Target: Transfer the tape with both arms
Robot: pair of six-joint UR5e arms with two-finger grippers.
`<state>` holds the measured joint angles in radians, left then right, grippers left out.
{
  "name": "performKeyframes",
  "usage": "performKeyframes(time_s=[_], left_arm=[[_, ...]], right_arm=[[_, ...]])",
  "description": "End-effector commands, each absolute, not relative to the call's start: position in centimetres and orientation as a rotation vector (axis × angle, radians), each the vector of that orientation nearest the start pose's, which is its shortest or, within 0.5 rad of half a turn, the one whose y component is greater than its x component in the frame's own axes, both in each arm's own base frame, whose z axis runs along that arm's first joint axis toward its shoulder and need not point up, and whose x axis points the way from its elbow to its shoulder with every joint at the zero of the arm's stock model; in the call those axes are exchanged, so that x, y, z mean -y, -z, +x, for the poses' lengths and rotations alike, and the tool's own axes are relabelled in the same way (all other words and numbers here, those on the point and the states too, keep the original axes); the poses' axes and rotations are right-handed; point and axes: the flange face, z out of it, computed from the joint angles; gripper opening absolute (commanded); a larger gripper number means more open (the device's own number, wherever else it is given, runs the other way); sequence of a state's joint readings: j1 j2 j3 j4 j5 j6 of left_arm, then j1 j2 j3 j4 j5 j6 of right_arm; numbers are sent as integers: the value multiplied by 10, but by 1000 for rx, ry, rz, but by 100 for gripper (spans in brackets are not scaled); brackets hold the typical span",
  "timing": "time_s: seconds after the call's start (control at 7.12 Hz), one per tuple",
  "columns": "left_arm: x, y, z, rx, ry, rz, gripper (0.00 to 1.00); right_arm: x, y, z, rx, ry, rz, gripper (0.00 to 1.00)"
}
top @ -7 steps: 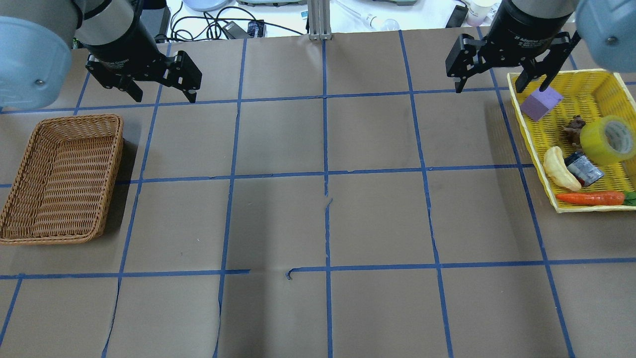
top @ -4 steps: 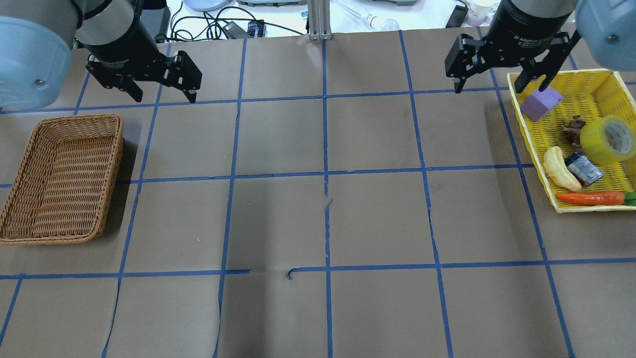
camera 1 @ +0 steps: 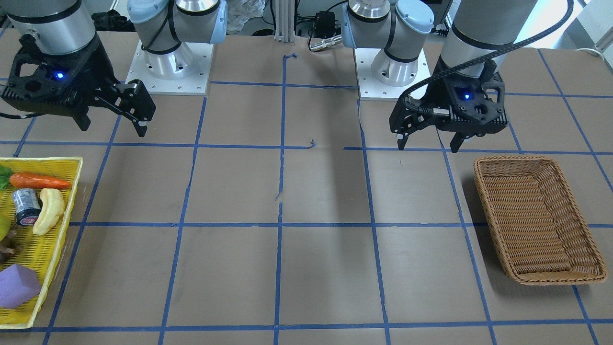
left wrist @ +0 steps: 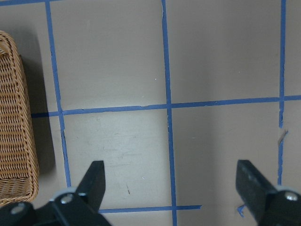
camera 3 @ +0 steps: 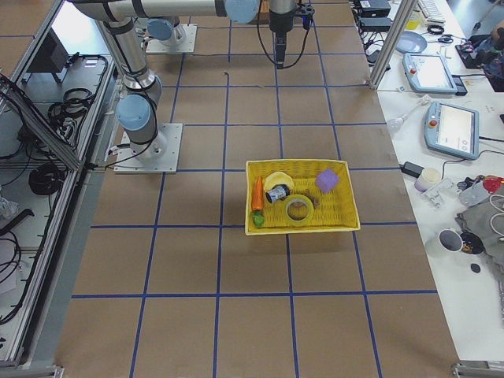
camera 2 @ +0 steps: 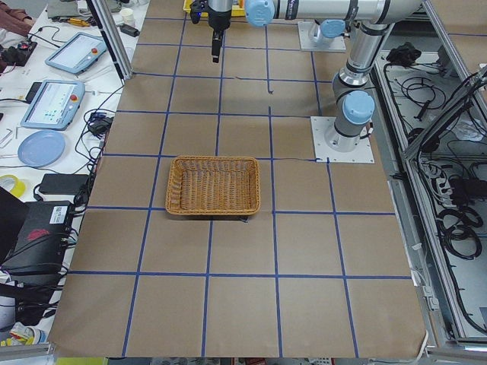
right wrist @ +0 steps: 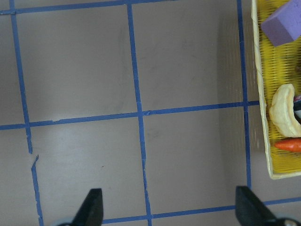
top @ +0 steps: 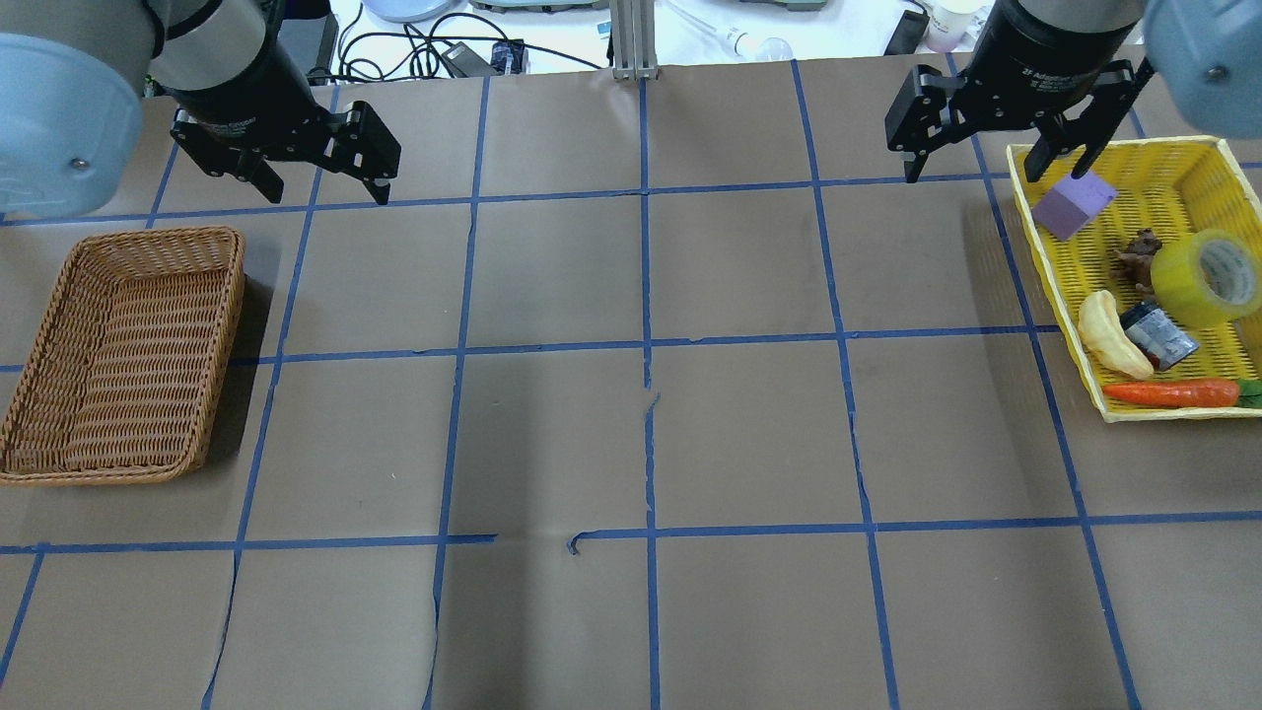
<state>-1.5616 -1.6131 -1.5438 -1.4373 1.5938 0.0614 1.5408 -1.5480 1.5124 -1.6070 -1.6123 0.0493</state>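
Both arms hover over the tabletop (top: 641, 444) at the start of the transfer. The right gripper (top: 986, 170) has its fingers spread wide and empty, at the near corner of the yellow basket (top: 1124, 145). The left gripper (top: 325, 192) is likewise spread and empty beside the wicker basket (top: 225, 335). The tape (top: 1205, 278) sits tilted against the yellow basket's outer wall, close to a dark can (top: 1158, 335) and a banana toy (top: 1109, 335).

As I judge it, the risks are these. A finger could strike the wall or the can on descent, since little room shows around the roll. The smooth ring could twist out of a shallow pinch. At hand-over, releasing before the left gripper has clamped would drop it.
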Motion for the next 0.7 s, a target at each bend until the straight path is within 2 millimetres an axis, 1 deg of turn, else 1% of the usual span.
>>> performKeyframes(time_s=[0.0,0.56], left_arm=[[522,-494,-126,-3108,182,81,100],[522,-495,-126,-3108,185,79,100]], right_arm=[[512,-507,114,-3178,108,131,100],[512,-504,115,-3174,93,131,100]])
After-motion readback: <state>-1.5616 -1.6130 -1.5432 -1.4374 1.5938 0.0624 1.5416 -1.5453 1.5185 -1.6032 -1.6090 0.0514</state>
